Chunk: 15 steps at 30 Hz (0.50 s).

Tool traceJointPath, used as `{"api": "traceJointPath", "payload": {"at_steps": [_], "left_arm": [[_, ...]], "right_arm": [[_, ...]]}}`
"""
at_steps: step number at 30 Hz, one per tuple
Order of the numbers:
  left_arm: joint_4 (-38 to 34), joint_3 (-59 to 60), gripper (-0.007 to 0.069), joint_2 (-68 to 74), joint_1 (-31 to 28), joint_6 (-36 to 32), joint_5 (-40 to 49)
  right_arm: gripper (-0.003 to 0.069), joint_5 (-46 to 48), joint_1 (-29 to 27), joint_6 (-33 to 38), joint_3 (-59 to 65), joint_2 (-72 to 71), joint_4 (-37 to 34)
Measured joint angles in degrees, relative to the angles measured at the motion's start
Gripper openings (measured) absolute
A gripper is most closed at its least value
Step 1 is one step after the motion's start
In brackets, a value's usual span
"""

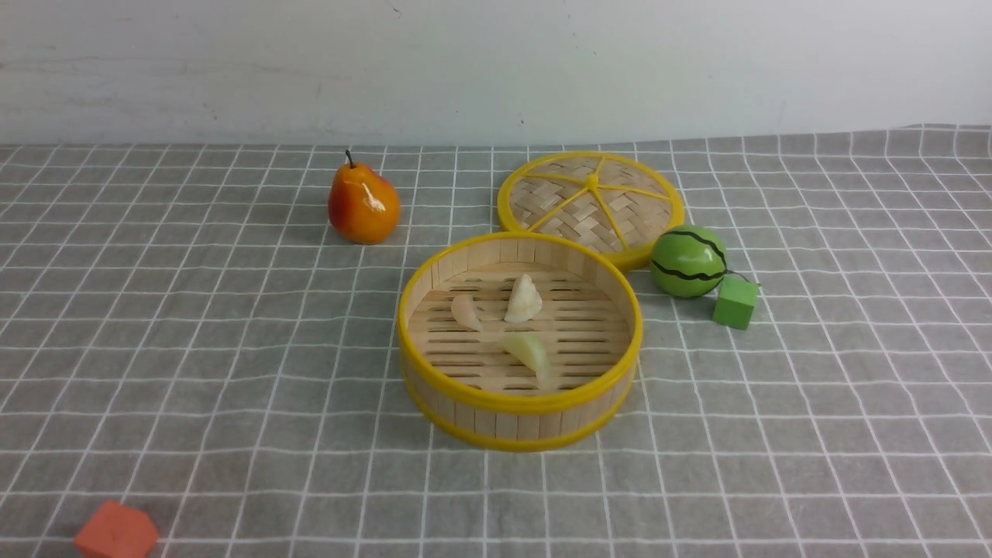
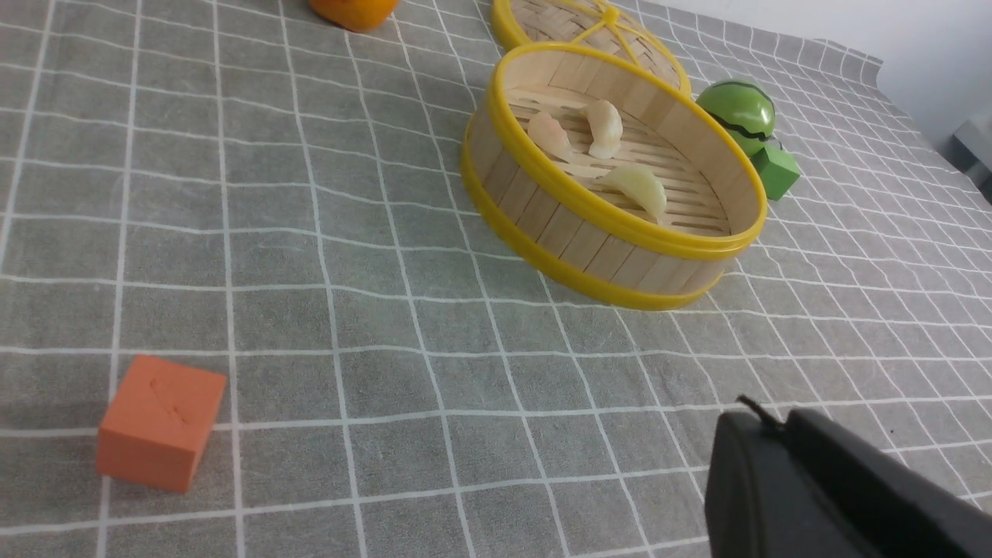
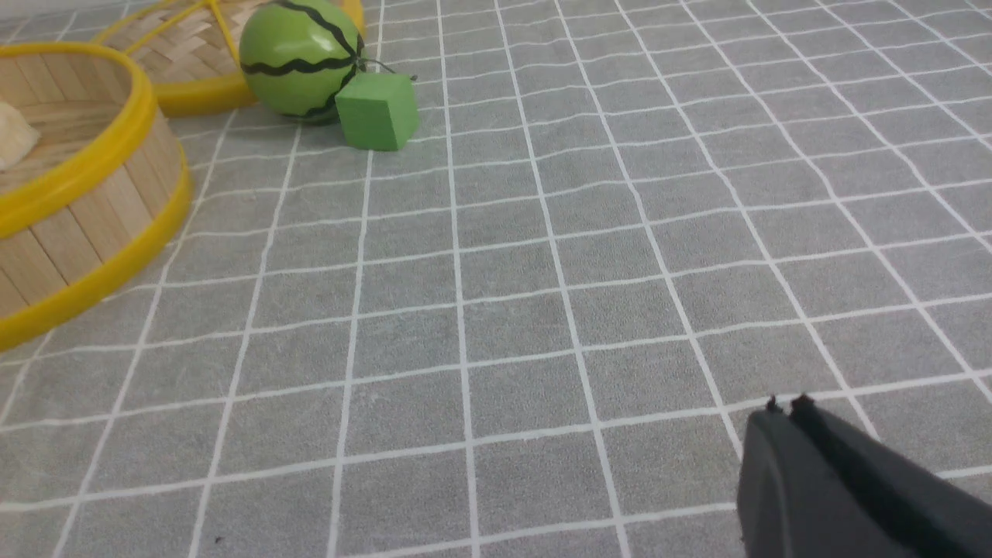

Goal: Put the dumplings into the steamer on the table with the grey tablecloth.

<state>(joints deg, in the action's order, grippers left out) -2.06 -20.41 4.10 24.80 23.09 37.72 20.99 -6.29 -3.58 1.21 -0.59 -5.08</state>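
The bamboo steamer (image 1: 519,403) stands mid-table on the grey tablecloth (image 1: 194,349). Three dumplings lie on its slatted floor: a pinkish one (image 1: 466,311), a cream-white one (image 1: 524,299) and a pale yellowish one (image 1: 528,353). The left wrist view shows the same steamer (image 2: 573,240) with the pinkish (image 2: 549,133), cream (image 2: 604,128) and yellowish (image 2: 637,188) dumplings inside. My left gripper (image 2: 775,422) hovers over bare cloth well short of the steamer, fingers together and empty. My right gripper (image 3: 784,409) is shut and empty, far from the steamer (image 3: 85,225). Neither gripper shows in the front view.
The woven lid (image 1: 593,205) lies flat behind the steamer. A green striped ball (image 1: 688,261) and a green block (image 1: 735,302) sit to its right. A pear (image 1: 363,204) stands at the back left, and an orange block (image 1: 116,532) lies at the near left edge.
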Motion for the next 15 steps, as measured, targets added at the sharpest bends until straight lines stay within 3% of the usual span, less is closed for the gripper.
{"api": "traceJointPath", "payload": {"at_steps": [15], "left_arm": [[0.0, 0.0, 0.0057, 0.0, 0.0, 0.0, -0.1]], "right_arm": [[0.0002, 0.9, 0.0, -0.4, -0.2, 0.0, 0.0]]}}
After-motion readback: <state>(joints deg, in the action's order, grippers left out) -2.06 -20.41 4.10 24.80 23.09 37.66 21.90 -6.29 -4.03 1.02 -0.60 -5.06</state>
